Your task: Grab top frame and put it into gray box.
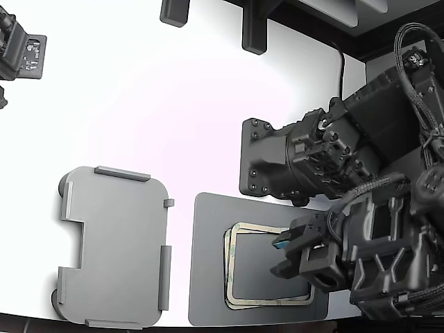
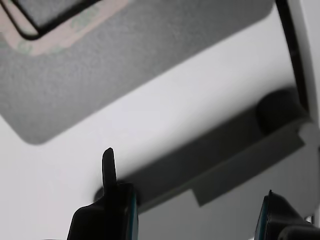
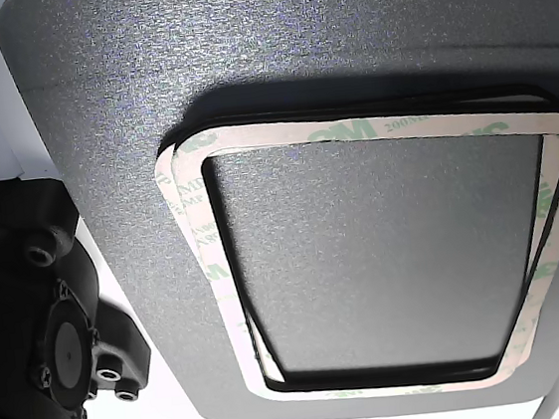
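Observation:
The top frame (image 1: 255,227) is a cream ring with faint green print. It lies slightly askew on a second like frame on a dark gray mat (image 1: 208,277). The other view shows the stack close up (image 3: 351,130); the wrist view shows only one corner (image 2: 75,27). The gray box (image 1: 114,250) sits empty toward the exterior view's left, apart from the mat, and its rim shows in the wrist view (image 2: 250,160). My gripper (image 1: 279,255) is over the right part of the frames, open and empty. Its fingers (image 2: 109,165) stand wide apart.
A second black arm (image 1: 305,159) reaches in just behind the mat, close above my gripper. A black device (image 1: 24,52) sits at the table's far left corner. Dark fixtures (image 1: 253,31) stand along the back edge. White table (image 1: 173,118) lies between.

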Available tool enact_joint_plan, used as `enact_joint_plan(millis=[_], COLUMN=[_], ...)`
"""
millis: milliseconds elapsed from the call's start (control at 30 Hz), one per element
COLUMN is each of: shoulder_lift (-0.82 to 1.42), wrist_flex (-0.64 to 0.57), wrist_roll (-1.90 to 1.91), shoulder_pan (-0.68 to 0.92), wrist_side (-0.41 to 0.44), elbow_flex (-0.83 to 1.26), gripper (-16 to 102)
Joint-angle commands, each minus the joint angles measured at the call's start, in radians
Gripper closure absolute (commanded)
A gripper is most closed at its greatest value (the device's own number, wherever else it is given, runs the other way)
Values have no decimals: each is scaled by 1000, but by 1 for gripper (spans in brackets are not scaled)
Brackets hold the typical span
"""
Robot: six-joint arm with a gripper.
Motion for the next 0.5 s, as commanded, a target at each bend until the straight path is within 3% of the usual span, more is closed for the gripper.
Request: enact_joint_plan(millis=[0,200,367,467], shoulder_lift=[-3,-100,-210,-290], wrist_flex=[9,9,9,9], wrist_roll=[46,155,264,288], shoulder_pan=[87,255,367,403], wrist_side=[-9,-31,-54,-84], elbow_flex=[-14,-43,-106,-147], gripper=[-12,-10,-2,-8])
